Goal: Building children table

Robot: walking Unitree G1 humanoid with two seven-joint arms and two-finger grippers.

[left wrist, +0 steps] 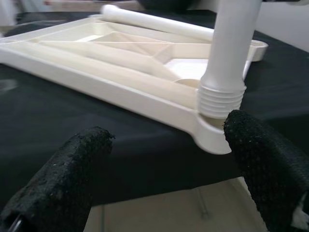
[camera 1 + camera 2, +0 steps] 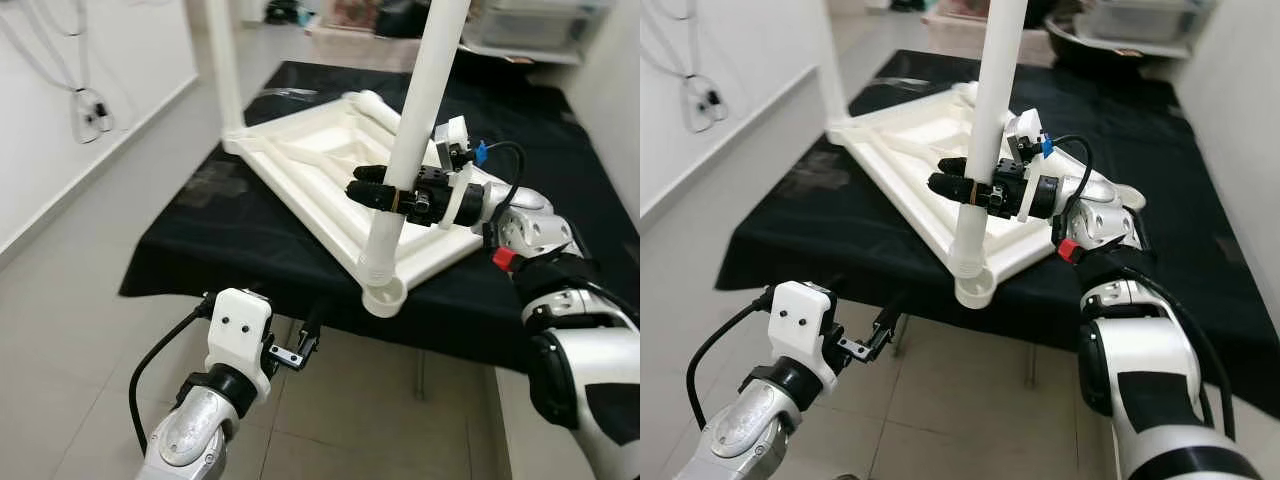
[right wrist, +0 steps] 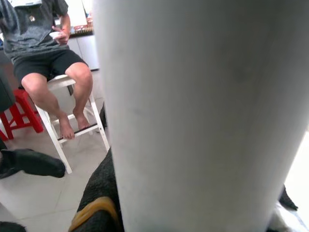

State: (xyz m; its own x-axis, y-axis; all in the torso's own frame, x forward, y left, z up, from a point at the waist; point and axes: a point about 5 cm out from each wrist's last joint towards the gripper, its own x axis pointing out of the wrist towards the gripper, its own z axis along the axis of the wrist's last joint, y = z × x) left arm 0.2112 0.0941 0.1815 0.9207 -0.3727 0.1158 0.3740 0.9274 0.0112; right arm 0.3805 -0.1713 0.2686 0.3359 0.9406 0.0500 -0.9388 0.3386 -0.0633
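One upturned tabletop (image 2: 300, 165), three white legs (image 2: 415, 130), two claws (image 2: 372, 193).

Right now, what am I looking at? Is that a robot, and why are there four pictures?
Yes, it is a robot with two silver arms. Two pictures come from cameras in its head, looking down. The other two come from cameras on its wrists.

A white table top lies upside down on a black cloth. One white leg stands in the near corner socket, and another leg stands at the far corner. A loose leg lies on the table top.

The right end effector is closed around the near leg. In its wrist picture that leg is huge, and a person sits on a white stool behind. The left end effector is open, low by the cloth's edge.
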